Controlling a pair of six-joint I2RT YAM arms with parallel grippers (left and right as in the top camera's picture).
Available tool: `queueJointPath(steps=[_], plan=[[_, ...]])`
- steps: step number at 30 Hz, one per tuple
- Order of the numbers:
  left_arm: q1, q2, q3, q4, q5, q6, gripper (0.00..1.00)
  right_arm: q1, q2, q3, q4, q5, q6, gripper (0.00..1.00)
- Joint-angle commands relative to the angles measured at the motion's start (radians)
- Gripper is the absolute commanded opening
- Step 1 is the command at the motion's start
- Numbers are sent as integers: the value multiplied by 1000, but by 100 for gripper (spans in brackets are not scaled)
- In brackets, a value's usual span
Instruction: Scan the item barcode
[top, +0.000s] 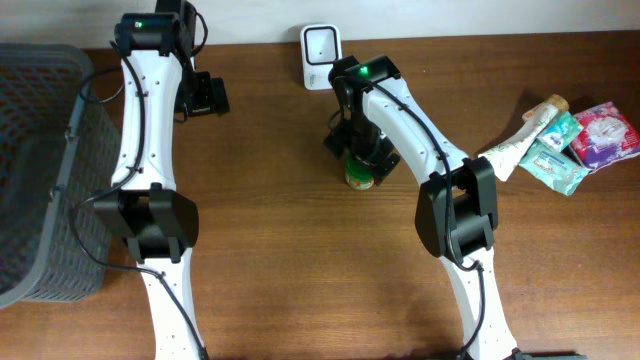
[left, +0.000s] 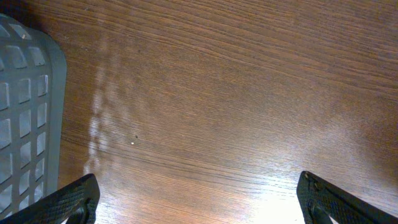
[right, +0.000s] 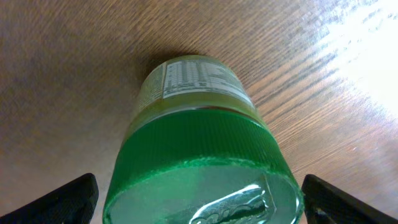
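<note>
A grey mesh basket (top: 35, 170) fills the left edge of the wooden desk (top: 290, 260). A white scanner (top: 320, 57) stands at the far edge, near its middle. Nearer the front, the right gripper (top: 362, 158) hangs over a green jar (top: 358, 178), covering most of it. The left gripper (top: 207, 95) hovers above bare wood between basket and scanner. Several packets (top: 565, 140) lie heaped by the right edge.

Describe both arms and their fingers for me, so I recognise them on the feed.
Both the left arm and right arm have white links, black joint housings, one showing a green light, and black cables alongside. The fingers are black and textured.
</note>
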Motion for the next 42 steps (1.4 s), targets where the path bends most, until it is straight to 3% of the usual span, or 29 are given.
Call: queueJointPath(steps=[1,4,5,7,10,11,13,14,15,19,22,23,26,29,32,36,39,42], plan=[[2,-4,-4,1,6,15,99,-2,2,19,29,1,146,84],[2,-4,-4,1,6,15,99,0,3,-9,29,16,142,64],[2,-4,-4,1,6,15,99,0,3,-20,29,26,141,62],[2,-4,-4,1,6,15,99,0,3,-22,29,23,50,51],[2,-4,-4,1,6,15,99,-2,-4,2,29,18,-288,48],[2,-4,-4,1,6,15,99,-2,-5,26,27,18,-490,49],[2,-4,-4,1,6,15,99,-1,-5,40,0,21,-812,57],[2,-4,-4,1,6,15,99,-1,-5,40,-21,34,-921,81],[2,-4,-4,1,6,15,99,-1,-5,40,-27,73,-939,99],[2,-4,-4,1,6,15,99,-1,-6,40,-40,71,-822,99],[2,-4,-4,1,6,15,99,-2,-6,40,-28,-81,-494,99],[2,-4,-4,1,6,15,99,-2,-6,40,-23,-85,-297,99],[2,-4,-4,1,6,15,99,-3,-5,40,-4,-84,-33,99],[2,-4,-4,1,6,15,99,-3,-5,40,59,-1,-204,99],[2,-4,-4,1,6,15,99,-2,0,39,21,58,-211,100],[2,-4,-4,1,6,15,99,0,5,-2,56,83,-361,99],[2,-4,-4,1,6,15,99,0,5,-55,105,63,-360,98],[2,-4,-4,1,6,15,99,0,5,-55,100,55,-360,82]])
